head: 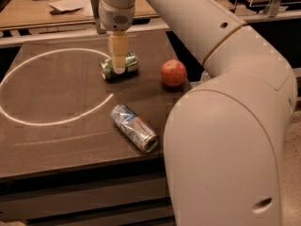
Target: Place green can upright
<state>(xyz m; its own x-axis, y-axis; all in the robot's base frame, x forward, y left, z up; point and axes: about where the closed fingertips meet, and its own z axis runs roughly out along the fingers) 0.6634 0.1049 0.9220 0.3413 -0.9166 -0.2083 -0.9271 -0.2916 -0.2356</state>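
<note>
The green can (109,68) lies on its side on the dark table (56,98), near the far middle, just at the right edge of a white circle line. The gripper (118,68) hangs straight down from the arm and sits right over the can's middle, in front of it in this view. The can's two ends show on either side of the gripper. Whether the gripper touches the can I cannot tell.
A red apple (173,73) sits to the right of the green can. A longer blue and silver can (134,127) lies on its side near the table's front edge. The robot's big pale arm (225,126) fills the right side. A workbench (47,8) stands behind.
</note>
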